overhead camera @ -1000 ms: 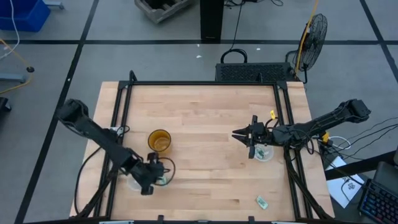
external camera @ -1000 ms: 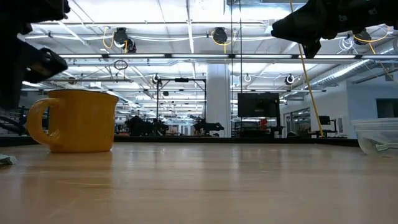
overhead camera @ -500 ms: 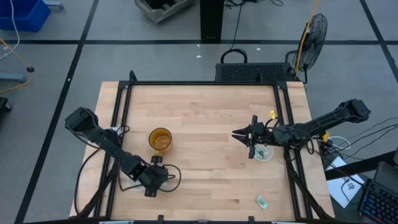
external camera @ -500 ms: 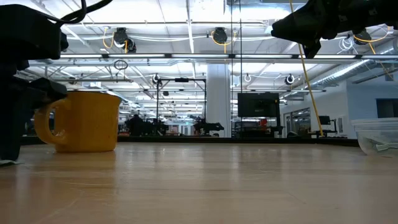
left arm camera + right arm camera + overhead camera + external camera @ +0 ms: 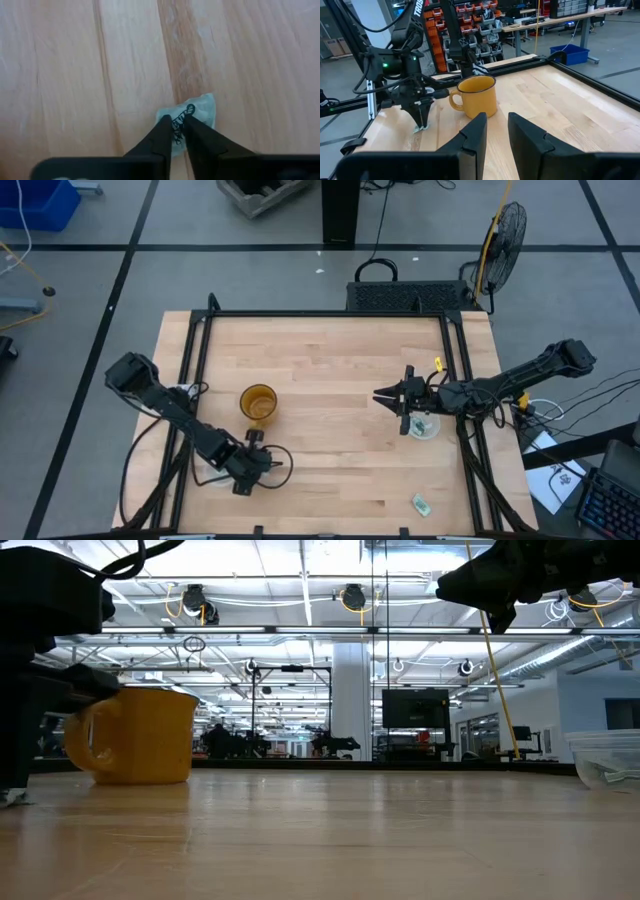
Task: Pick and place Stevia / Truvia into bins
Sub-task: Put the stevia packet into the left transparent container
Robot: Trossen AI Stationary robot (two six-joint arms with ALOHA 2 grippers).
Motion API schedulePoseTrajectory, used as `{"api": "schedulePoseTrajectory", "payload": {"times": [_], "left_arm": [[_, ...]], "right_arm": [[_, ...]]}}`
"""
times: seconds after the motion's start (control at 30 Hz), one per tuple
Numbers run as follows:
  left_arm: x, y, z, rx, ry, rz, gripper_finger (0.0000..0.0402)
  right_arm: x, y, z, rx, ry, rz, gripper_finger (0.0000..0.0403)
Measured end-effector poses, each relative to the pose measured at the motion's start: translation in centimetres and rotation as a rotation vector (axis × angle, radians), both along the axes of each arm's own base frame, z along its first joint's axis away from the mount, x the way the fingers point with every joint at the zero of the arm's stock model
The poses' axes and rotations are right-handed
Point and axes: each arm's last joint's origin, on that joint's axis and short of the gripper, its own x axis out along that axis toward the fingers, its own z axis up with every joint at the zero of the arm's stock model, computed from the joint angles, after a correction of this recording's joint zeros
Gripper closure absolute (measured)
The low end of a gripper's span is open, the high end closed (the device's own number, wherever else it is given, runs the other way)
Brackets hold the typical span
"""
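My left gripper [image 5: 272, 464] stands at the table's near left, fingers pointing down, shut on a pale green and white sachet [image 5: 201, 107]. The sachet also shows in the right wrist view [image 5: 420, 129] and the low view [image 5: 12, 797]. A clear plastic bin [image 5: 211, 476] sits partly under the left arm. My right gripper [image 5: 386, 395] is open and empty, raised above the table beside the second bin [image 5: 424, 426], which holds sachets. Another sachet [image 5: 421, 504] lies flat near the table's near right corner. My left gripper pinches the sachet between its two fingertips [image 5: 165, 125], which come from above and point down. They are on the sachet's printed middle [image 5: 186, 111], near one edge. The paper is mostly flat. The sachet sits at table level; whether it is lifted clear, I cannot tell.
An amber mug [image 5: 257, 404] stands on the table just beyond the left gripper, its handle toward that gripper [image 5: 455, 99]. Black rails [image 5: 190, 380] run along the table's left, right and far edges. Bare wood lies between the two arms.
My left gripper has gone down onto the sachet that lay flat on the wood. Its fingers now stand on that sachet. My right gripper has kept still.
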Motion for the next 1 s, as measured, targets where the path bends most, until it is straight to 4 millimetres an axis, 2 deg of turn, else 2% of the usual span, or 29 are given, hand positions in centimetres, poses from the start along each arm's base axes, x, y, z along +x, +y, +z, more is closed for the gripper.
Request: {"api": "schedulePoseTrajectory", "payload": {"times": [0.17,0.33,0.43,0.57,0.7,0.77,0.9,1.0], "left_arm": [[0.6,-0.6,0.8,-0.05,0.009,-0.018,0.0394],[0.6,-1.7,3.1,-0.128,-0.005,-0.059,0.0387],[0.0,-2.3,5.3,-0.147,-0.008,-0.065,0.0395],[-2.4,-2.4,8.4,-0.142,0.053,0.019,0.0392],[-5.5,-2.2,10.2,-0.106,0.084,0.16,0.0396],[-6.8,-2.3,10.1,-0.113,0.088,0.211,0.0397],[-8.8,-2.5,8.5,-0.096,0.131,0.27,0.038],[-9.6,-2.1,7.1,-0.079,0.15,0.34,0.0362]], "right_arm": [[0.0,0.0,0.0,0.0,0.0,0.0,0.0332],[0.0,0.0,0.0,0.0,0.0,0.0,0.0332],[0.0,0.0,0.0,0.0,0.001,0.0,0.0332],[0.0,0.0,0.0,0.0,0.0,0.0,0.0332],[0.0,0.0,0.0,0.0,0.001,0.0,0.0332],[0.0,0.0,0.0,0.0,0.002,0.0,0.0332],[0.0,0.0,0.0,0.0,0.001,0.0,0.0332],[0.0,0.0,0.0,0.0,0.001,0.0,0.0332]]}}
